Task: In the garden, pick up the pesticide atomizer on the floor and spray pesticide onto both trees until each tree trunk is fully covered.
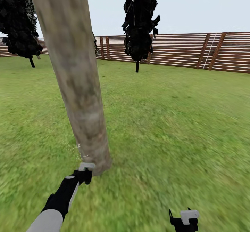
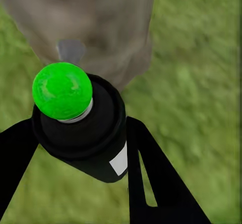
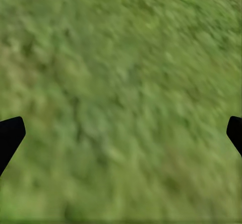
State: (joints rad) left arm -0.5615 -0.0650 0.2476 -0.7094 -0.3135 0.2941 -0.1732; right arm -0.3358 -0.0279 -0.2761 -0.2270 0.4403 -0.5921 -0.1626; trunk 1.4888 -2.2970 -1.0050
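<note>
Pesticide atomizer [image 2: 83,128] in left claw [image 2: 75,148], one tree trunk [image 1: 78,82] ahead

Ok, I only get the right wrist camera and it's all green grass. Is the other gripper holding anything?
Observer: Yes, the left gripper is shut on the pesticide atomizer, black with a green ball on top.
Operator: Where's it pointing?
Observer: At the foot of a thick tree trunk, close in front.
Operator: Any spray?
Observer: A few faint white specks show beside the trunk's foot in the head view.
</note>
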